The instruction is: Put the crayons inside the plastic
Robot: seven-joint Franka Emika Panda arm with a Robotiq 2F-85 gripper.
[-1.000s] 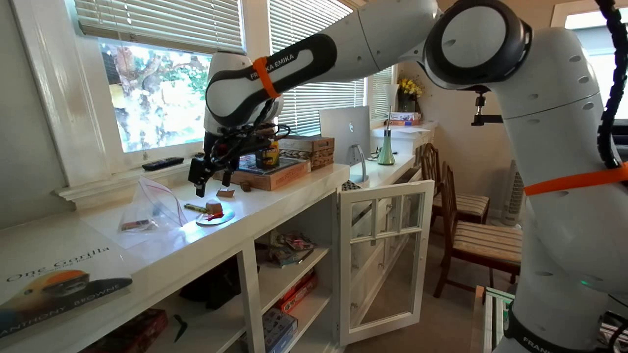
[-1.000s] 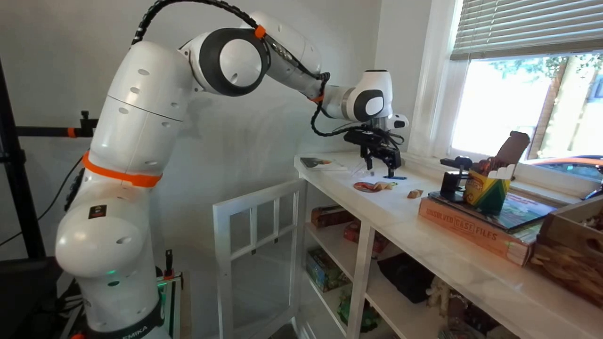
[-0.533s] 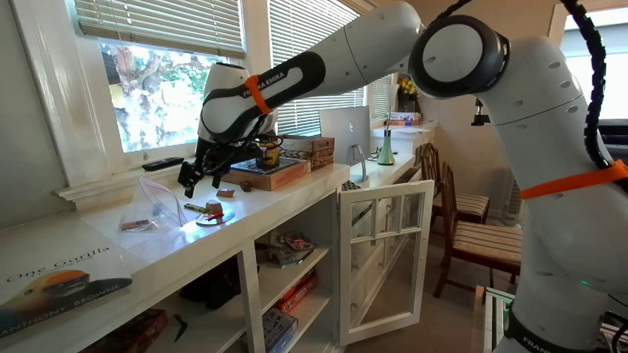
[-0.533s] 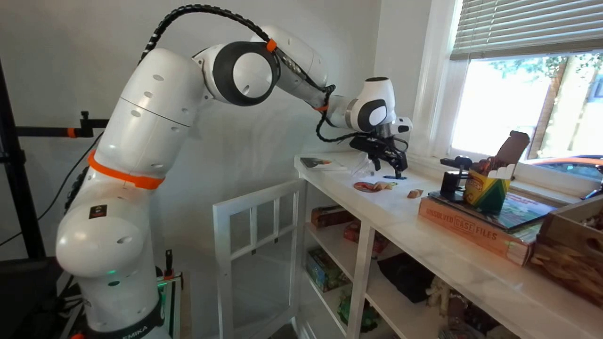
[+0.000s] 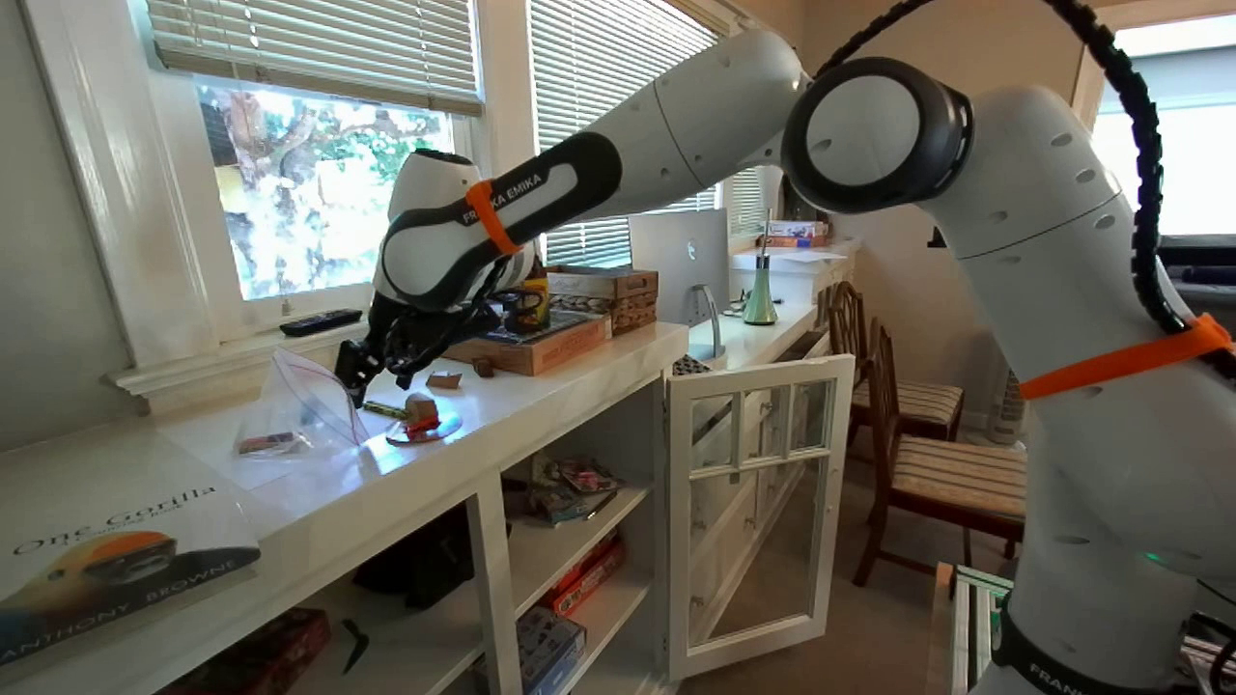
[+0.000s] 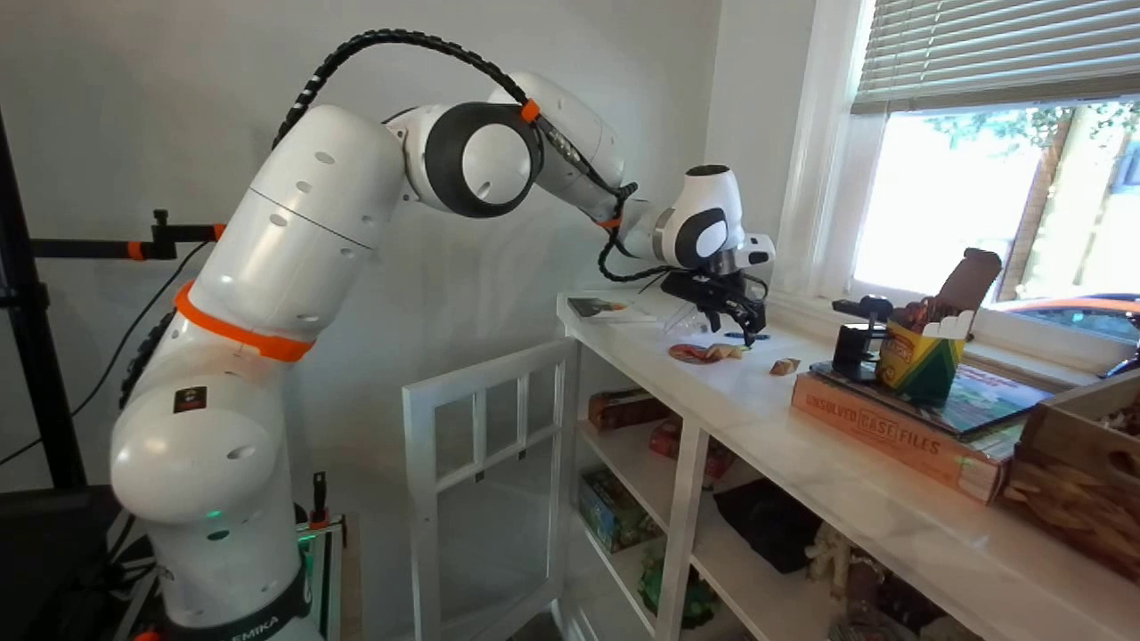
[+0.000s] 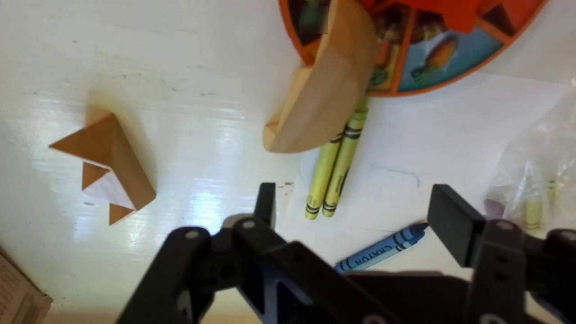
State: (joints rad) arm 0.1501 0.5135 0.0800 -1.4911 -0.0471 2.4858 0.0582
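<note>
Judging the grasp imminent, I had the gripper [image 7: 355,209] wide near the yellow crayons [image 7: 330,175], in from the surface's [image 7: 202,153] front edge; next likely came pinching them, then the plastic bag [image 5: 304,405].

Over the last second we saw the arm [image 5: 710,111] sink in both exterior views, its elbow [image 5: 862,132] moving down and forward, toward the counter [image 6: 757,401]. Cable [image 5: 1112,66] swung lower with it, pincer [image 5: 379,390] likewise; in an exterior view we find the pincer newly overlapping the edge of the plastic bag [image 5: 299,410], though we cannot tell if they touch. We also note the pincer's opening slightly narrowed.
</note>
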